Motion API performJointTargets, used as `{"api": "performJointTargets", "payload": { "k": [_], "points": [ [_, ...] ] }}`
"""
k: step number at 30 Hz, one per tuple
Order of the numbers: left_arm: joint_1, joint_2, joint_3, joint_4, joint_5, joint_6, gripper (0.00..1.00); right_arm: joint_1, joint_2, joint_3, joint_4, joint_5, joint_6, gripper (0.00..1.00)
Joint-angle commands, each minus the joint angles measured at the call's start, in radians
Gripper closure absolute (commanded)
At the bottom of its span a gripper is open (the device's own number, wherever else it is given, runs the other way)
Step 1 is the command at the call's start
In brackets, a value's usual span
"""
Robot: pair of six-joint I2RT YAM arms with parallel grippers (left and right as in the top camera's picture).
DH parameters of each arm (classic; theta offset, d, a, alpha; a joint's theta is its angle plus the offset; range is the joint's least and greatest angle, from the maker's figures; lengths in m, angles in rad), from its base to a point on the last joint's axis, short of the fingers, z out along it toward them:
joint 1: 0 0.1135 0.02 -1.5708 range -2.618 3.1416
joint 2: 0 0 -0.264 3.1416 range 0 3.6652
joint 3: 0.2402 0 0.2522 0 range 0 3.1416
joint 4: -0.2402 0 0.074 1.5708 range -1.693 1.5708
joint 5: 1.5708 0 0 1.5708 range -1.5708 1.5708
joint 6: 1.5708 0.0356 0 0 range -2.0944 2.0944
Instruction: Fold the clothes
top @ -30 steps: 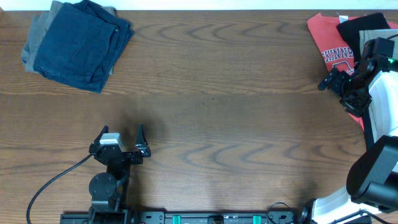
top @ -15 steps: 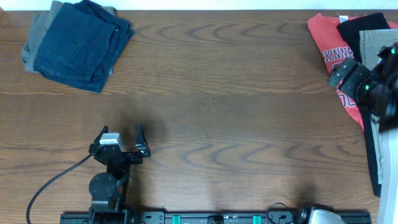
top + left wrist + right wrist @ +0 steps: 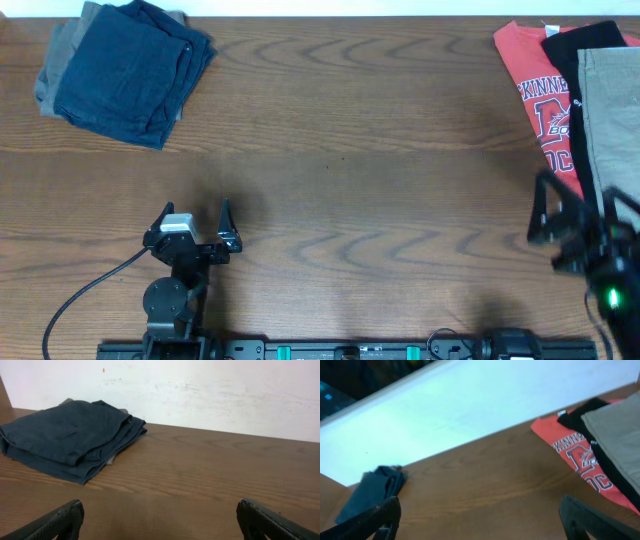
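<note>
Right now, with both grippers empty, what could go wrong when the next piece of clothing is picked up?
1. The beige garment lies over the black garment and the red T-shirt; the open right gripper may drag all three together.
2. The folded blue shorts rest on a grey garment near the far edge of the table; a pull by the left gripper could undo the fold or take both.

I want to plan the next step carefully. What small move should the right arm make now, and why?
Probably draw the right gripper back from the beige garment topping the right pile. The navy clothes already lie folded at the far left. Both the right and the left gripper are open and empty. The beige piece lies spread over a black garment and a red T-shirt.
</note>
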Motion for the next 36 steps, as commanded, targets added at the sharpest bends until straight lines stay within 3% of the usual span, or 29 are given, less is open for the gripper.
{"api": "performJointTargets", "payload": {
  "k": [1,6,12,18,23,31,36],
  "points": [
    [0.004,-0.006,-0.019,-0.038,-0.030,0.013,0.02,0.009,-0.079,-0.099,-0.005,0.000,-0.010,0.01],
    [0.004,-0.006,-0.019,-0.038,-0.030,0.013,0.02,0.001,-0.250,-0.322,-0.013,0.238,-0.010,0.01],
    [0.004,-0.006,-0.019,-0.038,-0.030,0.013,0.02,0.016,-0.435,-0.524,-0.159,0.251,-0.010,0.01],
    [0.004,-0.006,-0.019,-0.038,-0.030,0.013,0.02,0.016,-0.558,-0.623,-0.083,0.251,0.078,0.01],
    [0.004,-0.006,-0.019,-0.038,-0.030,0.013,0.02,0.015,-0.571,-0.705,0.224,0.185,0.046,0.01],
    [0.004,-0.006,-0.019,-0.038,-0.030,0.013,0.02,0.015,-0.591,-0.950,0.838,-0.119,-0.104,0.01],
    [0.004,-0.006,-0.019,-0.038,-0.030,0.013,0.02,0.016,-0.633,-1.041,0.909,-0.238,-0.056,0.01]
  ]
}}
